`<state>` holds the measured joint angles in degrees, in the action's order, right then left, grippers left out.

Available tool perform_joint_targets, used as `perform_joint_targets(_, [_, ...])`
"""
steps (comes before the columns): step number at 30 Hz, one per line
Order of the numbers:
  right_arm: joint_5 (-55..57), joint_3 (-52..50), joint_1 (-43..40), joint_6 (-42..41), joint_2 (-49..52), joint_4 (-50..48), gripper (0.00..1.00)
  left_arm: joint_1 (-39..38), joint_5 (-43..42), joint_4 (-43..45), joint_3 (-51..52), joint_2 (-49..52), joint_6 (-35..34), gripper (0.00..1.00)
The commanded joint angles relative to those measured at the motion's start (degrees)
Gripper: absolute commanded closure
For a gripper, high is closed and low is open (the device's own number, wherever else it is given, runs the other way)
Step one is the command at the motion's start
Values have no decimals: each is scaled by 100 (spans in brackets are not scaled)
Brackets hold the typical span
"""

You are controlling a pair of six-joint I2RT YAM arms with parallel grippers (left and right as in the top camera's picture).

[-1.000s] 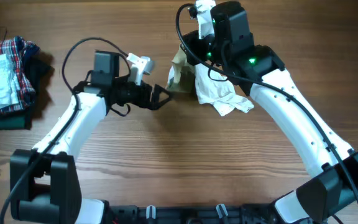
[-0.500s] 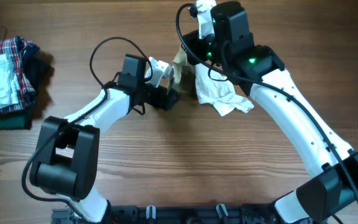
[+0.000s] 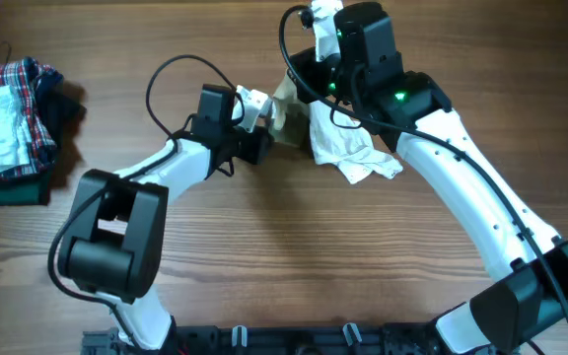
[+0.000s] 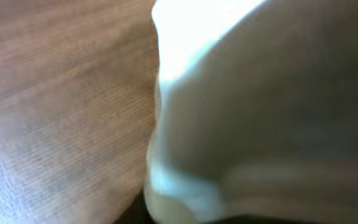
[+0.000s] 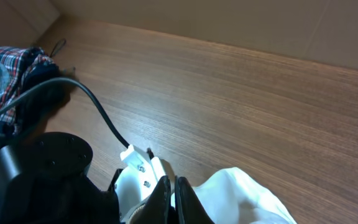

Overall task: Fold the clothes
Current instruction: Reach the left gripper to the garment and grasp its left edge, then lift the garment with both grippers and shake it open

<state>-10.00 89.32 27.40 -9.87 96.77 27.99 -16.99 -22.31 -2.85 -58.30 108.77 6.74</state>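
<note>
The clothes (image 3: 348, 148) are a small white garment with a tan part, hanging bunched above the table at the back centre. My right gripper (image 5: 173, 198) is shut on the top of the white fabric (image 5: 244, 193) and holds it up. From the left, my left gripper (image 3: 267, 138) has reached the tan edge, and its fingers are closing on it. Blurred pale fabric (image 4: 260, 112) fills the right half of the left wrist view, hiding the fingers there.
A stack with a red-and-blue plaid garment (image 3: 8, 118) and dark cloth lies at the far left edge; it also shows in the right wrist view (image 5: 8, 74). A black cable (image 3: 180, 74) loops above the left arm. Both arms crowd the back centre.
My left arm swung right and forward to the garment's tan edge, and its jaws went from wide open to nearly closed. The right arm and the hanging cloth stayed still.
</note>
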Motion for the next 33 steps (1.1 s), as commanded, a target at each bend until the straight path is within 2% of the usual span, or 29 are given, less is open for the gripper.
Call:
perform_joint_targets(1, [118, 68, 11, -55, -109, -55, 96, -37, -7, 197, -129, 2, 28, 96])
perform_joint_targets(3, [116, 68, 11, 90, -111, -57, 96, -37, 118, 74, -289, -195, 31, 96])
perform_joint_targets(6, [116, 68, 11, 103, -129, -61, 96, -37, 929, -374, -621, -728, 85, 96])
perform_joint_targets(9, [118, 68, 11, 129, -280, -125, 96, -37, 1335, -605, -883, -1325, 363, 96])
perform_joint_targets(15, [192, 68, 0, 393, -774, -111, 96, -61, 1552, -691, -933, -2144, 667, 96])
perform_joint_targets(19, [446, 68, -4, 391, -1086, -76, 96, -155, 2142, -732, -944, -2920, 944, 96])
perform_joint_targets(21, [765, 68, -9, 538, -1134, 17, 96, -155, 2194, -730, -966, -3241, 960, 96])
perform_joint_targets(26, [743, 68, -35, 682, -1333, 262, 96, -339, 2199, -791, -1235, -3821, 962, 96])
perform_joint_targets(29, [743, 68, -219, 671, -1805, 625, 96, -459, 2267, -1419, -1565, -3901, 1108, 96])
perform_joint_targets(33, [745, 68, -411, 688, -1985, 1005, 96, -656, 2330, -1657, -1606, -3901, 1108, 96])
